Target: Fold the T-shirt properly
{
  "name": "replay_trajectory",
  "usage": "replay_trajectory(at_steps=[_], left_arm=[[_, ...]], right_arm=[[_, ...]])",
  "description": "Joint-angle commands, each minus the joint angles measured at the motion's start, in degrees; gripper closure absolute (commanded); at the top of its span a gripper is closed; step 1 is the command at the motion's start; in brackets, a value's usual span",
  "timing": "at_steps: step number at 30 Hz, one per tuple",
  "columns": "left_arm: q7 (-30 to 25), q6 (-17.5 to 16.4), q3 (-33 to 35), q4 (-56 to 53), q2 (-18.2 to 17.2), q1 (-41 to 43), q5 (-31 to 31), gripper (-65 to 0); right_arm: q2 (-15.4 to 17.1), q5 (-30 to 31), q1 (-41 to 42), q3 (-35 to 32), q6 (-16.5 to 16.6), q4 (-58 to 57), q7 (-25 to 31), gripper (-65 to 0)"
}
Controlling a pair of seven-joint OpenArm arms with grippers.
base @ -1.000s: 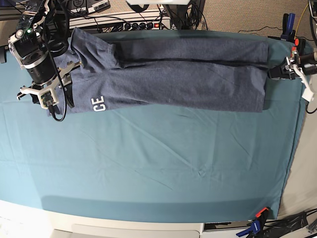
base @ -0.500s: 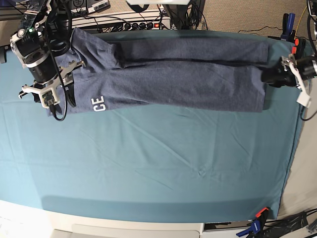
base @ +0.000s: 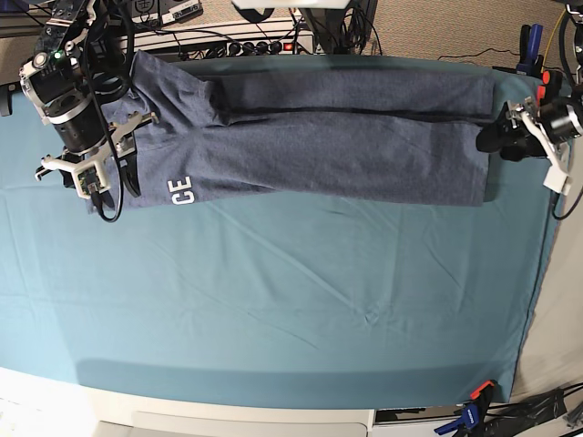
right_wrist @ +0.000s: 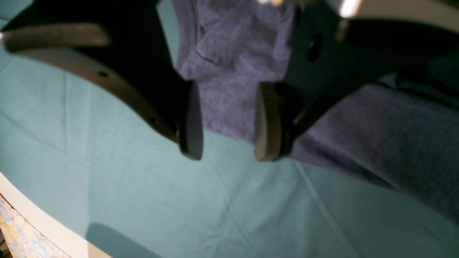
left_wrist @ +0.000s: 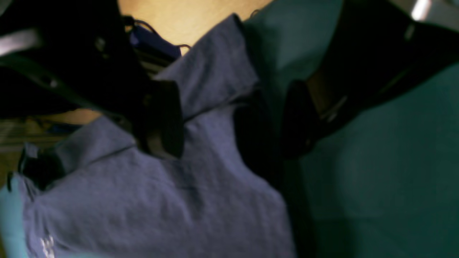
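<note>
So the T-shirt (base: 310, 137) is lying as a long strip along the counter's (base: 273, 309) far edge, crosswise folds still waiting. Left end effector (base: 504, 137) is gaping wide, gripping nothing; right end effector (right_wrist: 226, 125) is hovering part-open, empty.

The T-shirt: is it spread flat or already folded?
Folded. The T-shirt lies as a long narrow band, with a lengthwise fold line across it.

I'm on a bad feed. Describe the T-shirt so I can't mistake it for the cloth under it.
Across the far half of the teal tablecloth lies the T-shirt, folded into a long band between both grippers. It is darker, heathered slate-blue, with white letters "CE" at one end.
</note>
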Motion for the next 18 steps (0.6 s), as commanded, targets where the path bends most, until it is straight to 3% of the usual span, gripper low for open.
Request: replay_trajectory(at_steps=[1, 5, 8, 18], left_arm=[[-1.09, -0.04, -0.48, 0.72, -1.4, -0.2, -0.22, -44.3], [-1.03, 0.5, -0.33, 0.11, -1.4, -0.17, 1.18, -44.3], [-1.64, 3.21, 1.46, -1.9, -1.36, -0.2, 1.2, -44.2], [-1.84, 2.95, 8.41, -4.87, 0.5, -2.21, 0.92, -44.2]], right_arm=[[0.66, 0.72, 0.33, 0.26, -0.31, 0.7, 1.55, -24.9], [0.66, 1.42, 0.33, 0.26, -0.28, 0.7, 1.68, -24.8], [0.66, 1.77, 0.33, 0.26, -0.28, 0.7, 1.66, -24.9], [0.66, 1.73, 0.33, 0.26, -0.28, 0.7, 1.64, -24.8]])
